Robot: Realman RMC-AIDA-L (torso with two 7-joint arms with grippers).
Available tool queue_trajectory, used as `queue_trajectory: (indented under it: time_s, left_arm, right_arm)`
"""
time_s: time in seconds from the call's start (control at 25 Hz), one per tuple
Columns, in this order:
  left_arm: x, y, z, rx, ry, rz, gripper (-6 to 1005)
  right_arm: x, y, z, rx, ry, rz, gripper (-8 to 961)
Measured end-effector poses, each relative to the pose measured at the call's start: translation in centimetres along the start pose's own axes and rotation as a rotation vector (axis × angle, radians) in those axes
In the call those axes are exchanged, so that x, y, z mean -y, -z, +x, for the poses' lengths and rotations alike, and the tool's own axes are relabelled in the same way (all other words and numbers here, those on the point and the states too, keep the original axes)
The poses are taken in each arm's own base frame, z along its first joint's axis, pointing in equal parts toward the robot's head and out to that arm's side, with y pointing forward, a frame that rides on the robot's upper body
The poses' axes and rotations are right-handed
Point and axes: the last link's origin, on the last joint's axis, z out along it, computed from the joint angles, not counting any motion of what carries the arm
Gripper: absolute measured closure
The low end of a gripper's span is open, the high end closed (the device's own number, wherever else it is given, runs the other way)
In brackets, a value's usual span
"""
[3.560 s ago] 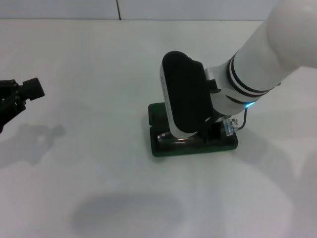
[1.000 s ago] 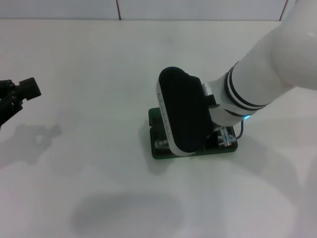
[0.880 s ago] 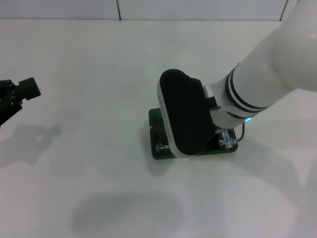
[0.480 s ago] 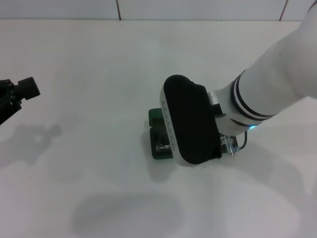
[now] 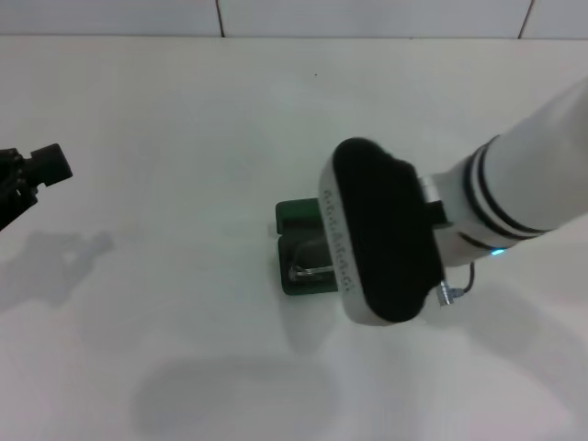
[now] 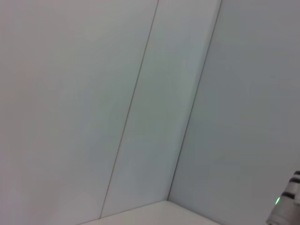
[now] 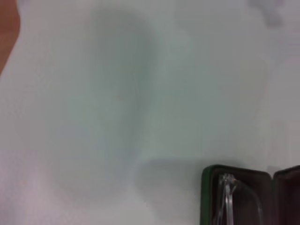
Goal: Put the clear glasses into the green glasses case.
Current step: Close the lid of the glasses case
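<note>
The green glasses case [image 5: 296,218] lies open in the middle of the white table. The clear glasses [image 5: 310,270] rest inside its lower half on the dark lining. The right wrist view shows the same case [image 7: 206,192] with the clear glasses [image 7: 228,193] lying in it and the lid [image 7: 287,194] beside. My right arm's black wrist housing [image 5: 381,241] hangs above the case's right part and hides it, along with the right gripper beneath. My left gripper [image 5: 33,173] is parked at the table's far left.
The white table [image 5: 165,303] spreads around the case. A tiled wall [image 5: 220,16] runs along the back. The right wrist view shows a brown strip [image 7: 6,33] past the table's edge. The left wrist view shows mostly wall panels [image 6: 140,112].
My right arm has risen from the case and drawn off to the right. More of the case's left end shows now, with the glasses lying inside. The left arm stays put.
</note>
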Motion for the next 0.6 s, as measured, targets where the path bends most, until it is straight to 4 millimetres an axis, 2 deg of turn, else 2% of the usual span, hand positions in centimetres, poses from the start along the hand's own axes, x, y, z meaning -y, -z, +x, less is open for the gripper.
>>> queue_trajectory:
  time_s: [0.28, 0.4, 0.48, 0.6]
  left_arm:
    - [-0.1, 0.8, 0.3, -0.034, -0.007, 0.021, 952]
    - [-0.4, 1.6, 0.5, -0.053, -0.007, 0.033, 952]
    - [-0.4, 1.7, 0.6, -0.055, -0.005, 0.031, 952]
    - [-0.1, 1.0, 1.3, -0.056, -0.007, 0.009, 952]
  right_arm:
    - [-1.7, 3.4, 0.8, 0.092, -0.099, 0.001, 786]
    - [-1.7, 4.9, 1.4, 0.165, -0.165, 0.015, 786]
    - [-1.1, 6.3, 2.4, 0.23, -0.227, 0.046, 786]
    - [0.3, 8.8, 5.2, 0.293, -0.341, 0.138, 786]
